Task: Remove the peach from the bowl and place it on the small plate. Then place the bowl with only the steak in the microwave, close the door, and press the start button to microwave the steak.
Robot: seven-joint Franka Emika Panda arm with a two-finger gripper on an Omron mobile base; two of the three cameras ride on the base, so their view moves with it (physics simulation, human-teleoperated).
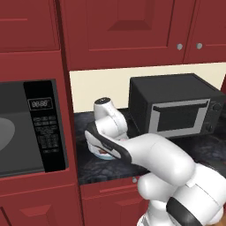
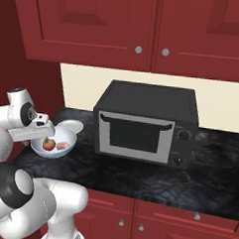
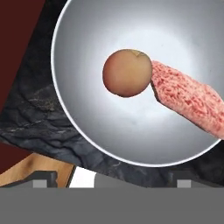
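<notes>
A round white bowl (image 2: 53,148) sits on the dark marbled stone counter (image 2: 138,174), holding a small reddish-orange peach (image 2: 48,144) beside a flat pink steak slab (image 2: 63,146). A small flat white plate (image 2: 71,125) lies just behind it, left of a black-and-silver countertop oven (image 2: 146,124). The white arm's gripper (image 2: 45,125) hangs over the bowl.

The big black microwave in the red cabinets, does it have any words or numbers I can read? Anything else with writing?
"88:88" or close, too blurred to be sure: the digital display of the large black built-in microwave.
Keypad strip labels: too small to read.
Smaller black-and-silver countertop oven: no readable writing.
</notes>
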